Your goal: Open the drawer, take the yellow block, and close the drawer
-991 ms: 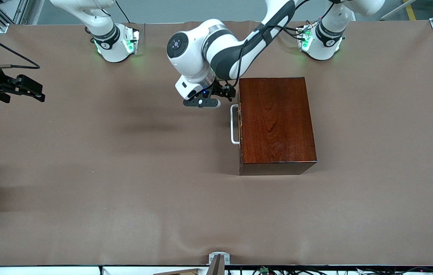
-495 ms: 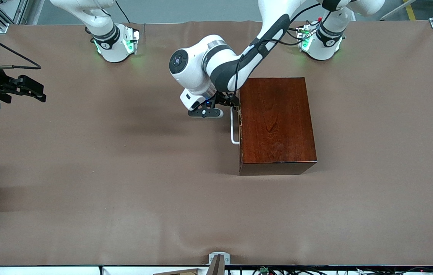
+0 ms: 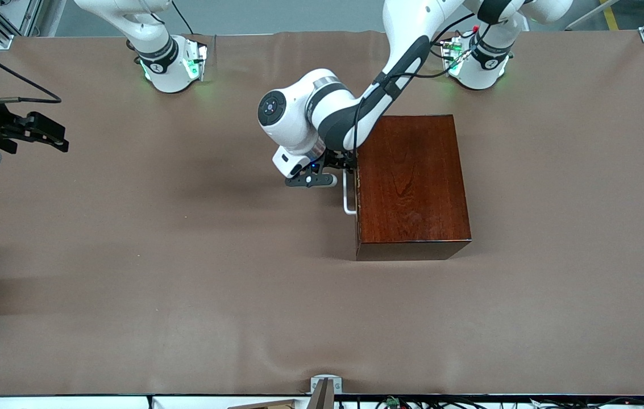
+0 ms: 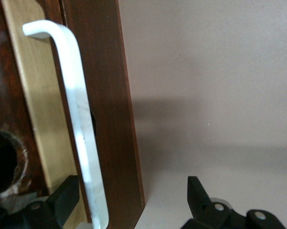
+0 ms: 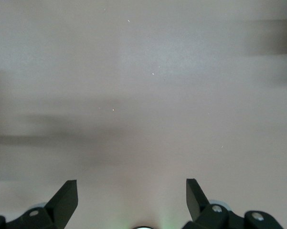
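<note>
Two arms show in the front view: the left gripper (image 3: 337, 168) sits low at the front of the reddish-brown wooden box (image 3: 410, 182), right at the end of the white handle (image 3: 347, 194) farther from the camera, and the drawer (image 3: 357, 187) looks shut. The right gripper (image 3: 43, 132) waits over the brown table cloth (image 3: 185, 255) at the right arm's end, well apart from the box. In the left wrist view, the left gripper (image 4: 133, 200) has its fingers spread, the white bar passing between them beside the pale drawer front (image 4: 38, 119). In the right wrist view, the right gripper (image 5: 132, 198) hangs with fingers spread over bare cloth. The yellow block shows nowhere.
</note>
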`<act>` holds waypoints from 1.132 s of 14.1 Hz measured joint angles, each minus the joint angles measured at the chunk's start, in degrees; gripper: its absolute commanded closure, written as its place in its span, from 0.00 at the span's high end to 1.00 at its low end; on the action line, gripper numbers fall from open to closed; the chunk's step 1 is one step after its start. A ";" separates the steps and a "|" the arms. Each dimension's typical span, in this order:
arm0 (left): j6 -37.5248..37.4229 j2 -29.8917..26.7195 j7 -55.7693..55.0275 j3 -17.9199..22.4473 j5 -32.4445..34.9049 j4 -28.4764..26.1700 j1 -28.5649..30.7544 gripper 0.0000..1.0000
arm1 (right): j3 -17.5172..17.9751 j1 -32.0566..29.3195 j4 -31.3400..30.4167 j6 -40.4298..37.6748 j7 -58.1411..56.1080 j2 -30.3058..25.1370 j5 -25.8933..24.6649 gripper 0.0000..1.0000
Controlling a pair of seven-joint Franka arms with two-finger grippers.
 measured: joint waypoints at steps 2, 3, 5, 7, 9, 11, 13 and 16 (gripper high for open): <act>1.86 0.24 -0.33 0.02 0.00 0.00 0.28 1.00 | -0.14 -0.16 -0.03 1.23 0.00 0.46 0.00 1.00; 2.68 0.23 -0.88 0.02 0.00 0.01 0.32 1.00 | -0.25 -0.26 -0.03 1.85 0.00 0.75 0.00 1.00; 3.20 0.24 -2.33 0.03 0.00 0.00 0.32 1.00 | -0.49 -0.41 -0.03 2.61 0.00 1.26 0.00 1.00; 3.51 0.24 -3.01 0.04 0.00 0.00 0.32 1.00 | -0.61 -0.53 -0.03 3.04 0.00 1.58 0.00 1.00; 4.30 0.23 -4.03 0.04 0.00 0.01 0.32 1.00 | -0.62 -0.57 -0.03 3.22 0.00 1.65 0.00 1.00; 6.33 0.23 -5.57 0.04 0.00 0.01 0.29 1.00 | -0.61 -0.57 -0.03 3.70 0.00 1.80 0.00 1.00; 9.73 0.23 -6.48 0.01 0.00 -0.02 0.16 1.00 | -0.57 -0.57 -0.03 3.83 0.00 1.92 0.00 1.00; 14.66 0.28 -7.05 -0.20 0.00 -0.03 -0.02 1.00 | -0.57 -0.57 -0.03 3.85 0.00 1.97 0.00 1.00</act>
